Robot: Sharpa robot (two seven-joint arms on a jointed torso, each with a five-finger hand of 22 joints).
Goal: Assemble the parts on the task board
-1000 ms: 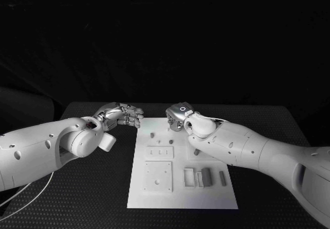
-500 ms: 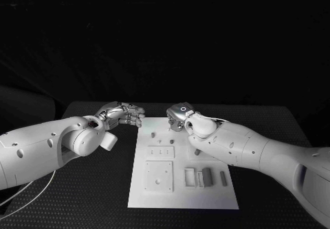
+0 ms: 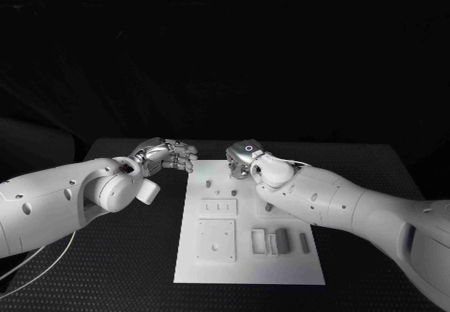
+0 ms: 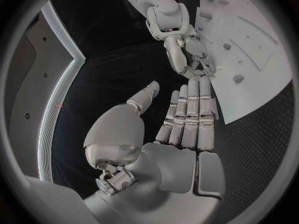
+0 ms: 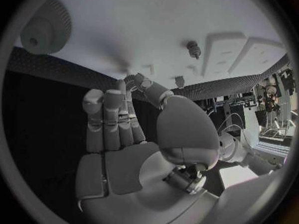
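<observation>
Head view first: you have both hands up at the far end of the task board [image 3: 250, 273]. Your left hand [image 3: 167, 156] hangs just off the board's far left corner with its fingers held out nearly straight, holding nothing. Your right hand [image 3: 242, 158] sits over the far edge, and from this angle you cannot tell whether it pinches anything. Against a second ago almost nothing has moved; the right hand has barely shifted, so you are still lining up, not placing. The parts [image 3: 279, 238] lie near the board's near right area, untouched, with small pegs [image 3: 231, 192] standing further up.

Left wrist view: your left hand [image 4: 187, 119] shows fingers straight and together, thumb apart, palm empty. Across from it your right hand [image 4: 187, 55] points its fingertips down at the board's edge [image 4: 249, 104].

Right wrist view: your right hand [image 5: 118, 124] has its fingers stretched toward the board [image 5: 124, 35], holding nothing you can make out. A small peg [image 5: 194, 48] stands beyond them. Judging by this, assembly has hardly begun.
</observation>
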